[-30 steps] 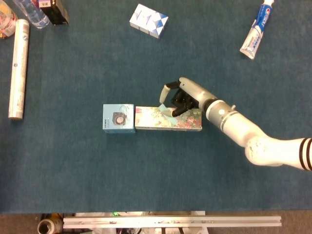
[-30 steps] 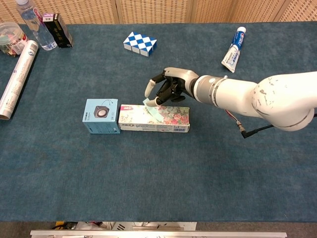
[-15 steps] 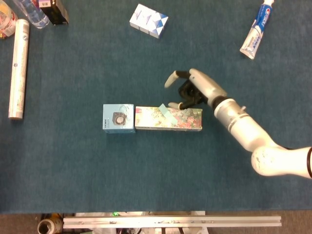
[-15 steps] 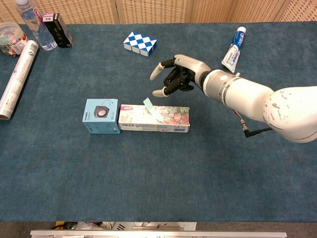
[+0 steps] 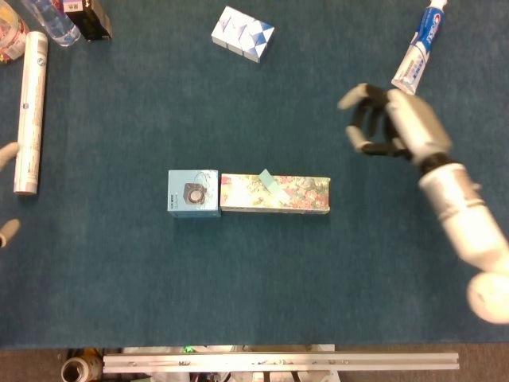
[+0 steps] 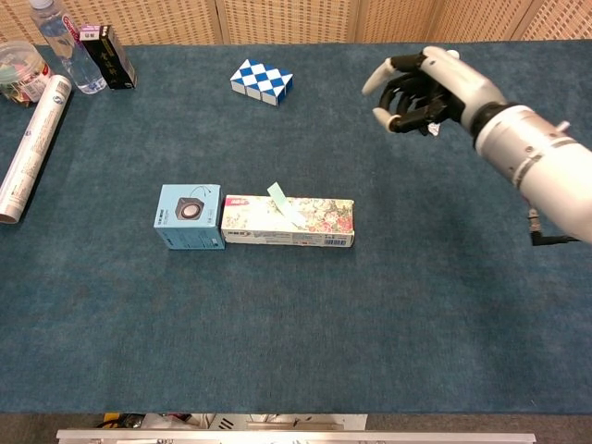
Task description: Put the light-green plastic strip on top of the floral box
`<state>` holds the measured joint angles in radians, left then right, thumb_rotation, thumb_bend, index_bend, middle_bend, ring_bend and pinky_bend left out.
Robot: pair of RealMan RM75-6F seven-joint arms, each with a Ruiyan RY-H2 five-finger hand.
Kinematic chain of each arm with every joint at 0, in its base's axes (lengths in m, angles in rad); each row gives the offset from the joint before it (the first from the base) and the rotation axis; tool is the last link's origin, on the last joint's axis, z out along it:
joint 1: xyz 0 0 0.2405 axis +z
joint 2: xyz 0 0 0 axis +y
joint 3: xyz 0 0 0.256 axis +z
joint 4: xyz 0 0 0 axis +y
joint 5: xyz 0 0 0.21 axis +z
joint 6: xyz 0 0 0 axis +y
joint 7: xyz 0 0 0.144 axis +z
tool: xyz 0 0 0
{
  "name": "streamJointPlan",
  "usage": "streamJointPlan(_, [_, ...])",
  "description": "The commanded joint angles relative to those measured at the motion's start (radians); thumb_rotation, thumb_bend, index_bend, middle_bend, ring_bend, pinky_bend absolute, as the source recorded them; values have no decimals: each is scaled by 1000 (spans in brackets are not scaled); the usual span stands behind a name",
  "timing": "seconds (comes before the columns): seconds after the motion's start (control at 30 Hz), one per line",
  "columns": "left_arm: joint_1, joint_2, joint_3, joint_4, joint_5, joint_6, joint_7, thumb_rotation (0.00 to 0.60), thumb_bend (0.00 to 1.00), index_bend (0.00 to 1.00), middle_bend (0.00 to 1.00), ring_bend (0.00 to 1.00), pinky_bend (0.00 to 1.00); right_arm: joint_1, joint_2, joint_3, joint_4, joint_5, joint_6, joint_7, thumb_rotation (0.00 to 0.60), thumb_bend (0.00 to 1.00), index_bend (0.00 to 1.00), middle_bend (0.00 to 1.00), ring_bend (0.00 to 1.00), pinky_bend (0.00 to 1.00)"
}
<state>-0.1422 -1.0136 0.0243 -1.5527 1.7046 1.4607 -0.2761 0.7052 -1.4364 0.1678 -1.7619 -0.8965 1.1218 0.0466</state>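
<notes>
The floral box (image 5: 274,194) (image 6: 287,222) lies flat at the table's middle. The light-green plastic strip (image 5: 269,181) (image 6: 282,203) rests on its top, slanted, with one end poking past the far edge. My right hand (image 5: 390,127) (image 6: 421,83) hovers well to the right of the box and beyond it, fingers loosely curled and apart, holding nothing. Of my left hand, only two spread fingertips (image 5: 7,152) show at the left edge of the head view, touching nothing.
A light-blue speaker box (image 5: 193,192) (image 6: 188,215) butts against the floral box's left end. A blue-white checkered box (image 5: 242,33), a toothpaste tube (image 5: 419,48) near the right hand, a long white roll (image 5: 30,111) and bottles at far left lie around.
My right hand let go of the strip and drew back to the right and away from the box. The strip stayed on the box. Left fingertips appeared at the left edge.
</notes>
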Motion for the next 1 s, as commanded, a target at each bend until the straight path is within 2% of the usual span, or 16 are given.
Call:
streamJointPlan(0.03, [-32, -4, 8, 24, 42, -10, -32, 600, 201, 114, 353, 427, 508, -69, 66, -46, -49, -76, 77, -46, 600, 374, 408, 554, 557, 675])
streamJointPlan(0.17, [-72, 3, 21, 24, 94, -38, -43, 600, 206, 119, 522, 573, 629, -119, 108, -64, -66, -133, 156, -91, 600, 397, 408, 540, 548, 675])
streamJointPlan(0.23, [-115, 15, 33, 16, 142, -70, -62, 600, 241, 121, 608, 652, 695, -152, 130, -62, -82, -154, 207, -109, 600, 398, 408, 536, 546, 675])
streamJointPlan(0.5, [-255, 10, 43, -5, 262, -154, -78, 600, 387, 142, 794, 845, 853, -195, 197, -15, -132, -136, 230, -137, 600, 398, 407, 534, 544, 675])
streamJointPlan(0.6, [-292, -3, 41, -7, 278, -170, -94, 600, 471, 173, 895, 914, 919, -206, 208, -1, -142, -124, 223, -130, 600, 401, 407, 534, 544, 675])
streamJointPlan(0.77, [-359, -25, 36, -21, 297, -208, -100, 600, 598, 178, 942, 958, 967, -227, 211, 14, -133, -116, 222, -125, 600, 410, 407, 534, 544, 675])
streamJointPlan(1.0, [-442, -79, 21, -20, 312, -254, -82, 600, 695, 77, 869, 917, 956, -230, 199, 49, -111, -105, 203, -122, 600, 429, 401, 534, 544, 675])
